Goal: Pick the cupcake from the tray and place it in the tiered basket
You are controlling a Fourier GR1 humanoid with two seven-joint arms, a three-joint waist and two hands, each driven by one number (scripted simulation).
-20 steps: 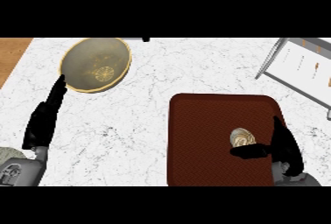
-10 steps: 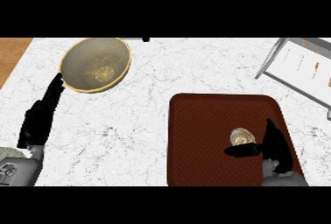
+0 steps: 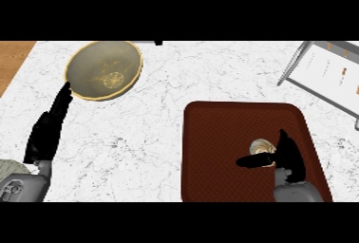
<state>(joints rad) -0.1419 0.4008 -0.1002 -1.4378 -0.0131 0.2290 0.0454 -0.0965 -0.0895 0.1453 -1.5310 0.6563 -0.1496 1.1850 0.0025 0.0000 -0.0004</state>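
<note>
Sitting between right hand digits: cupcake.

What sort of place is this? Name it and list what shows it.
Most likely a kitchen counter: a white marbled countertop carries a dark red tray with a cupcake on it, a gold-rimmed plate and a metal tiered basket at the right edge.
</note>
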